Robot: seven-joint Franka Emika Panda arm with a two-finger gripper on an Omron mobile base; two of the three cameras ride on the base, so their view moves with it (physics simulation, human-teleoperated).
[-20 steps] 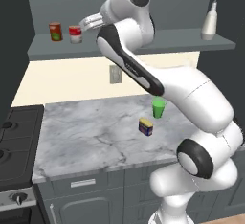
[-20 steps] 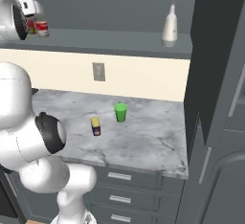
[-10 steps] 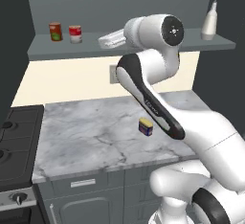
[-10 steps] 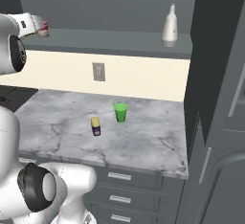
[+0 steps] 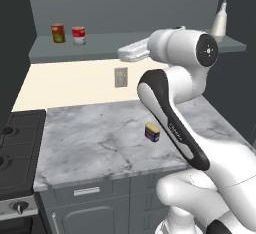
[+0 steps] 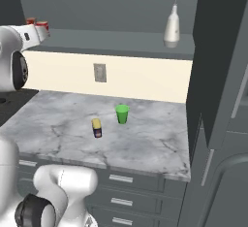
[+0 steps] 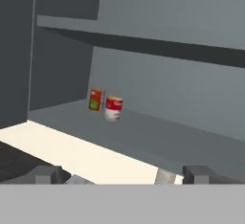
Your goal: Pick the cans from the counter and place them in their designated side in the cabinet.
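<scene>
The red-and-white can (image 5: 78, 35) stands upright on the cabinet shelf (image 5: 115, 44), next to a red can with a green label (image 5: 58, 33). In the hand view the same red-and-white can (image 7: 113, 108) sits well ahead on the shelf (image 7: 158, 137). My gripper (image 7: 123, 174) is open, its tips wide apart with nothing between them. In the left base view the gripper (image 5: 121, 54) hangs in front of the shelf, to the right of both cans. The dark blue can with a yellow top (image 5: 152, 132) lies on the marble counter (image 5: 95, 143); from the right it shows as the blue can (image 6: 97, 127).
A green cup (image 6: 122, 113) stands on the counter just beyond the blue can. A white bottle (image 5: 218, 23) sits at the shelf's right end. The black stove (image 5: 15, 143) borders the counter on the left. A wall outlet (image 5: 120, 77) is below the shelf.
The hand has drawn back to the right and slightly down, away from the red-and-white can, which stays on the shelf. The arm's upper joints have swung right as well.
</scene>
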